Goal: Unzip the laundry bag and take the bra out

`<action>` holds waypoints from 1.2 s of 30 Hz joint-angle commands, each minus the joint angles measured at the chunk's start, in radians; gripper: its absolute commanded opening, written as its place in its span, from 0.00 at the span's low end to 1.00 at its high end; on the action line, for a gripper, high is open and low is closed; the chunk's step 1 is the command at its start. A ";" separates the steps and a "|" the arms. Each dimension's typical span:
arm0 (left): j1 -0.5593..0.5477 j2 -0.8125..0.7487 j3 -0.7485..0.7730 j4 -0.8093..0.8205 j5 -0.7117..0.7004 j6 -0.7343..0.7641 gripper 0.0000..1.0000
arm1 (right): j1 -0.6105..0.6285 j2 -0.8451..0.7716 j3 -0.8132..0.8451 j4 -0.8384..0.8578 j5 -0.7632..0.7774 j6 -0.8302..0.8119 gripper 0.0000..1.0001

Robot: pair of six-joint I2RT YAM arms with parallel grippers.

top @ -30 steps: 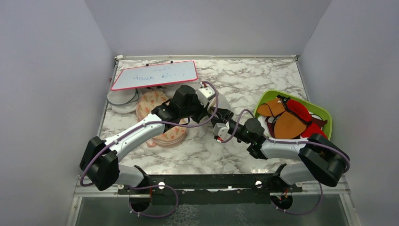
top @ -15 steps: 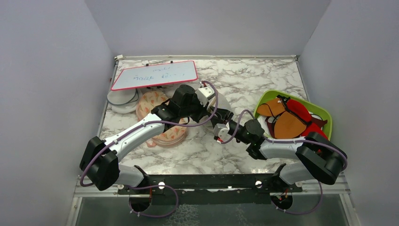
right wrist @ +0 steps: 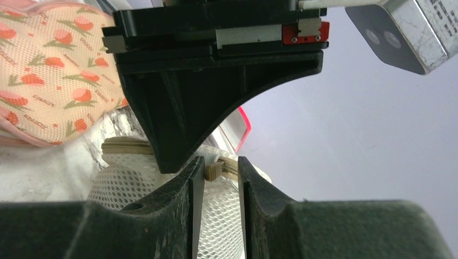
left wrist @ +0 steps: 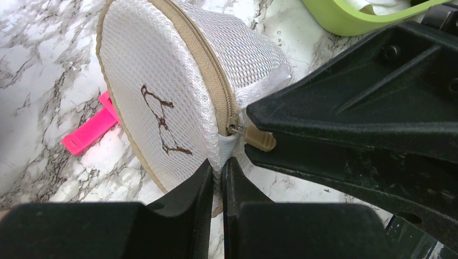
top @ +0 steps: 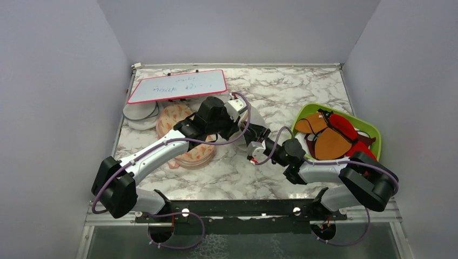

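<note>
Because the zip looks shut along the whole stretch in view, the laundry bag (left wrist: 156,70) isn't opened yet. It's held up above the table (left wrist: 32,48) by the left end effector, approx. mid-table btwn the two arms, flat face w/ the dark mark toward the left wrist cam. No sign of the bra; presumably inside, but the mesh is too dense to tell.

Left end effector (left wrist: 217,171) is all but closed, pinching a fold of mesh & beige rim just below the zip's end. Prob. an anchor, so the slider can be pulled w/o dragging the whole bag.

Right end effector (right wrist: 218,164) sits opposite, fingers a narrow gap apart, straddling the tan zip pull (right wrist: 213,171). The gap looks wider than the pull, so not clamped yet IMO.

Around the bag: pink clip (left wrist: 89,130) on the table just beside it, green tray (left wrist: 345,21) near, peach floral pouch (right wrist: 48,70) on the other side.
</note>
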 commanded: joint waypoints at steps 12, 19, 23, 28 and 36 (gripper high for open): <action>-0.003 0.011 0.035 0.023 0.045 -0.015 0.00 | 0.006 0.032 0.002 0.081 0.034 0.004 0.26; -0.003 0.009 0.035 0.023 0.045 -0.014 0.00 | 0.006 0.039 0.001 0.080 0.039 0.007 0.20; -0.003 0.010 0.033 0.023 0.045 -0.012 0.00 | 0.006 0.041 0.010 0.066 0.058 0.015 0.13; -0.003 0.007 0.028 0.025 0.060 0.000 0.00 | 0.006 0.043 0.016 0.050 0.087 0.029 0.10; -0.006 -0.022 -0.037 0.091 0.058 0.055 0.00 | 0.006 0.009 0.039 -0.016 0.187 0.126 0.01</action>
